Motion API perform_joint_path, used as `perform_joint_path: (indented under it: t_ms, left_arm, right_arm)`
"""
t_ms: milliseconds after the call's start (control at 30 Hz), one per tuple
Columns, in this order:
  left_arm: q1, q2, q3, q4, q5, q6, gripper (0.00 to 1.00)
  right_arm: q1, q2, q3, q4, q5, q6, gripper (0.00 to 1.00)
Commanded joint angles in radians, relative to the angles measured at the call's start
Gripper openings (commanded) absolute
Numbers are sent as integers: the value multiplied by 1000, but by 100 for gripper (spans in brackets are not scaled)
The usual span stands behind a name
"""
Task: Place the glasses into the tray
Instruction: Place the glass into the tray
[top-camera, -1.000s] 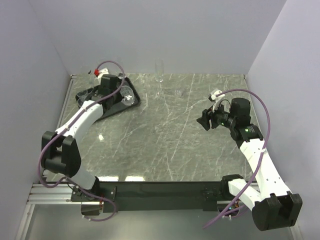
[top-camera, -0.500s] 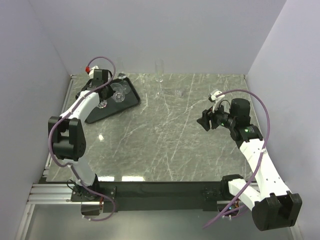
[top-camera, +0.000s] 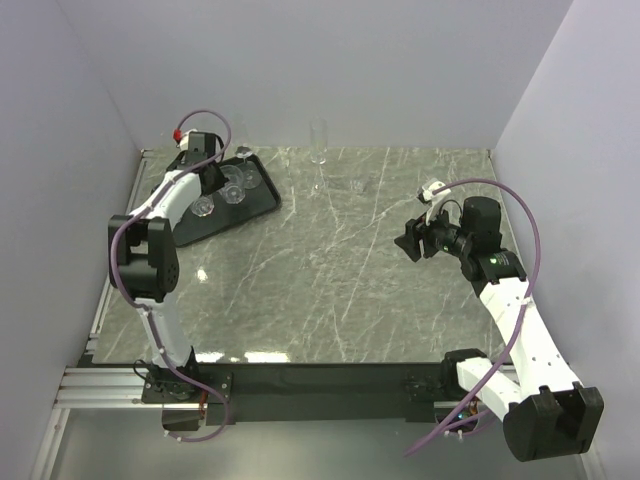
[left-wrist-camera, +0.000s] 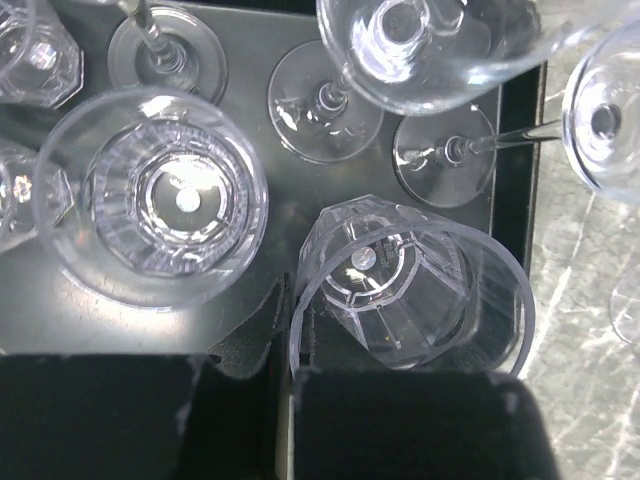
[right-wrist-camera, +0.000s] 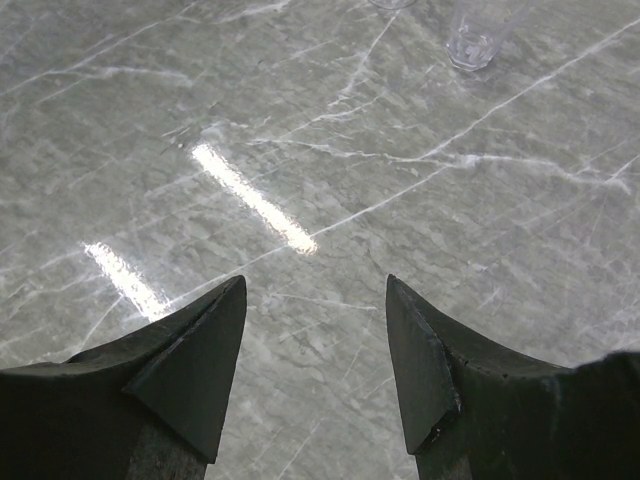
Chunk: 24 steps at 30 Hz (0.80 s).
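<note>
Left hand (left-wrist-camera: 287, 345): fingers pressed together on the rim wall of a faceted tumbler (left-wrist-camera: 405, 290), just inside one edge of the tray.
Tray (top-camera: 265, 205): black with a raised rim, in the far left corner of the counter (right-wrist-camera: 300, 150), close to the side wall.
Glasses in tray: ribbed tumbler (left-wrist-camera: 150, 195) just beside the held one; stemmed glasses (left-wrist-camera: 325, 105) crowded behind, feet nearly touching.
Glasses on counter: flute (top-camera: 319, 150) by the back wall, small tumbler (top-camera: 357, 185) near it.
Right hand (right-wrist-camera: 315, 350): fingers apart, holding nothing, over bare marble, well apart from both.

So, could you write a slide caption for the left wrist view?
Left gripper pinching a faceted tumbler by its rim over the black tray crowded with glasses.
</note>
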Motion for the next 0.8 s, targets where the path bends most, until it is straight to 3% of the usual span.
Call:
perform_joint_path:
  t_ms: [0,367,767]
  left_arm:
    - [6,23,84,5,1,40,1]
    - [20,121,172,-26,6,76,2]
    - [26,126,146,-21,9,83,3]
  right_arm:
    - [-9,-14,-4,36,-6,-16,65]
    - [-11,-14,-4,38,-3,-16,65]
    - [-14,-13,-6,39,-2,-16,65]
